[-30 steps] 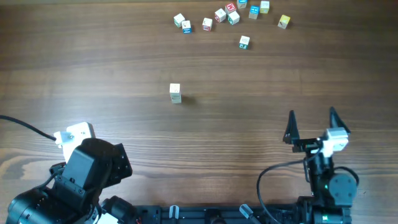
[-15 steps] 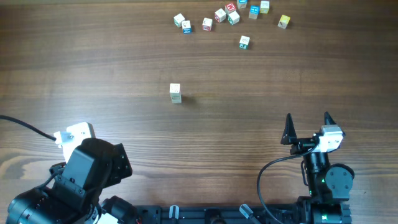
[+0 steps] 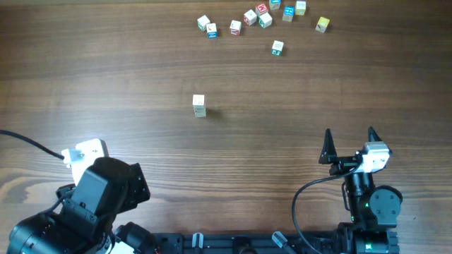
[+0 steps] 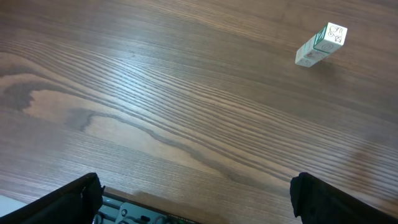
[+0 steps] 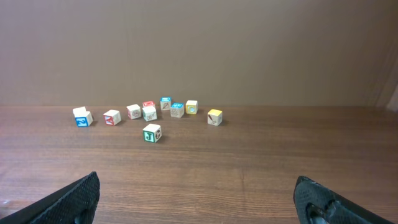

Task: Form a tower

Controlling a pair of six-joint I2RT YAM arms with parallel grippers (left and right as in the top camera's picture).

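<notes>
Tower (image 3: pixel 199 106) of two green-marked cubes stood alone on the table (image 3: pixel 106 70), loose cubes (image 3: pixel 261 17) scattered far behind; left gripper (image 4: pixel 196 196) and right gripper (image 3: pixel 351 137) gaped wide, empty.

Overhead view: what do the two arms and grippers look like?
Both arms are black. The left arm looks bulky, with a white wrist block and a black cable. The right arm has a similar white block, pointed black fingers and a looping cable.

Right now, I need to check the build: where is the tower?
Overhead, the tower stands alone near mid-table, slightly left of centre, well short of the loose cubes at the far edge.
</notes>
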